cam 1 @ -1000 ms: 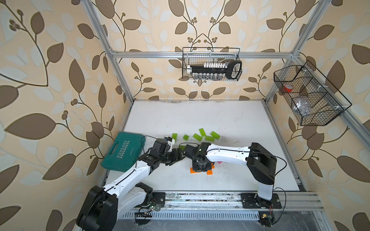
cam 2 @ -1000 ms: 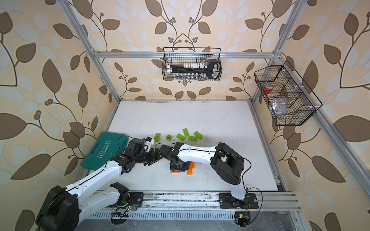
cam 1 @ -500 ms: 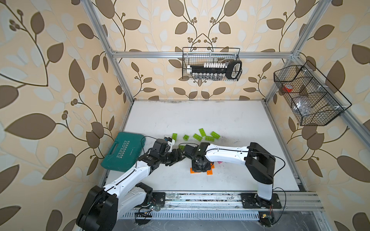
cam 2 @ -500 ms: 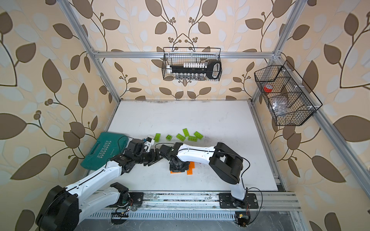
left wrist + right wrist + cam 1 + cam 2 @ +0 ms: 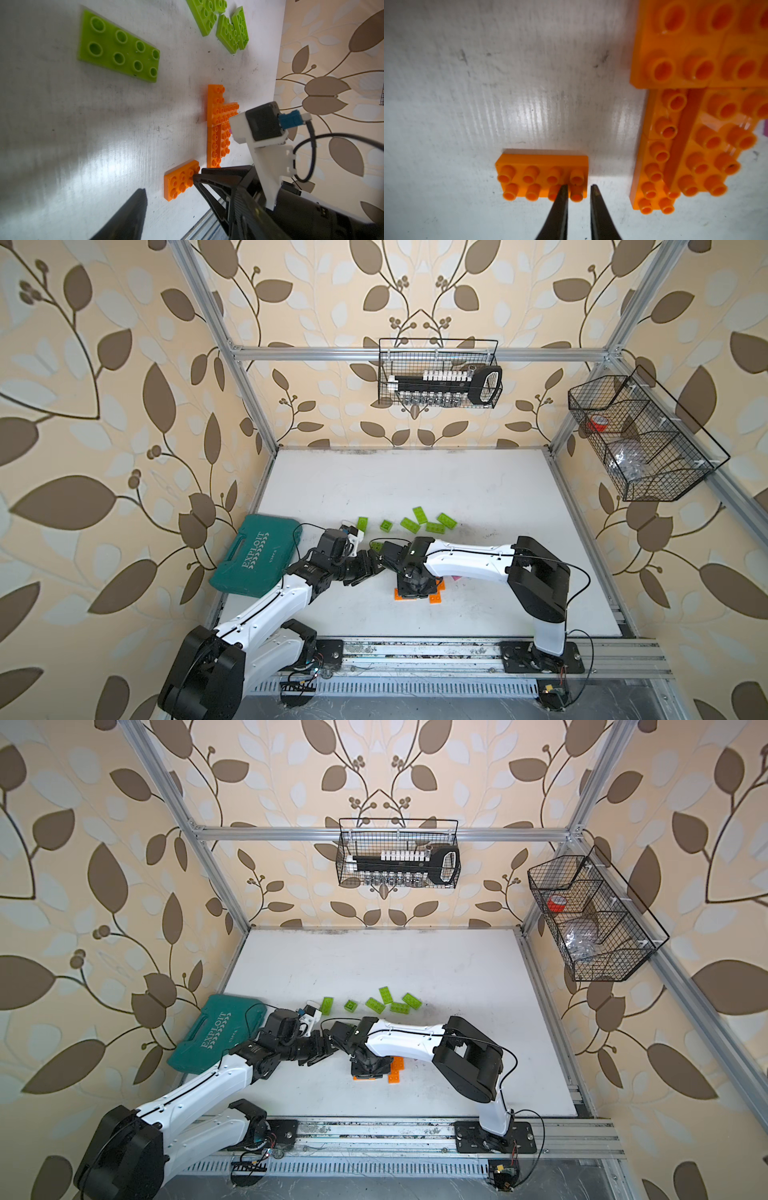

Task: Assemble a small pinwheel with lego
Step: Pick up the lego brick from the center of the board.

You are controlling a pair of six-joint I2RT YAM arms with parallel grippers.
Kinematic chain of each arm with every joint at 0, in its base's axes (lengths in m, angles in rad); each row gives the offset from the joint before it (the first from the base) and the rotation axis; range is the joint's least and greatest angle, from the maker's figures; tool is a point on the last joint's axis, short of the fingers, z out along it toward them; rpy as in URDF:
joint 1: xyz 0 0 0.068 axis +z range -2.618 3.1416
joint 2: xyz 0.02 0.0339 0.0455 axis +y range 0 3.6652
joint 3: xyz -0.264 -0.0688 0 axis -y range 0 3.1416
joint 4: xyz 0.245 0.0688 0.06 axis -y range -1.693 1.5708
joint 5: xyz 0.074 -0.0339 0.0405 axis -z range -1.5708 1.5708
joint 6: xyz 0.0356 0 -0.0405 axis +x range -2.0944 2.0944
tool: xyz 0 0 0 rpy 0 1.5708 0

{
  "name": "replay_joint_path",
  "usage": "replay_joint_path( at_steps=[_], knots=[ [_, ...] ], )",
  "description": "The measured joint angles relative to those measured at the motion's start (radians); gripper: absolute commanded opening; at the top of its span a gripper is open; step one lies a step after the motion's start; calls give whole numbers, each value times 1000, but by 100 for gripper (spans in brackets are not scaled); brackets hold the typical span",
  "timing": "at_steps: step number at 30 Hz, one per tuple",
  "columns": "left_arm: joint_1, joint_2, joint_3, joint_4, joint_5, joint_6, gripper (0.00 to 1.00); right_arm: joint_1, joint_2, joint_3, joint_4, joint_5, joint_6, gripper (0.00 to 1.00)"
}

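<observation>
Several orange lego bricks are joined in a flat cluster on the white table. One loose orange brick lies flat beside it. My right gripper points down at that brick, jaws a narrow gap apart. One fingertip sits among its studs and the other stands just off its end. My left gripper hovers open and empty to the left; both fingers show. Several lime-green bricks lie scattered behind. A pink piece peeks out by the cluster.
A teal tool case lies at the left edge, close behind my left arm. Wire baskets hang on the back wall and the right wall. The metal rail runs along the front. The two grippers are close together.
</observation>
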Motion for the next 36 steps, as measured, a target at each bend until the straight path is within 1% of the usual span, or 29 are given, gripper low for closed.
replay_joint_path(
  at_steps=[3,10,17,24,30,36],
  knots=[
    [0,-4,0,0,0,0,69,0,6,5,-7,-2,0,14],
    [0,-6,0,1,0,0,69,0,26,27,-31,-6,0,11],
    [0,-6,-1,0,0,0,69,-1,28,30,-53,-7,-3,11],
    [0,-6,-1,1,-1,0,69,-14,33,37,-59,-12,-35,14],
    [0,-4,-1,5,-1,0,69,-29,34,36,-53,-21,-51,14],
    [0,-4,-1,5,-1,0,69,-33,34,36,-48,-33,-57,11]
  ],
)
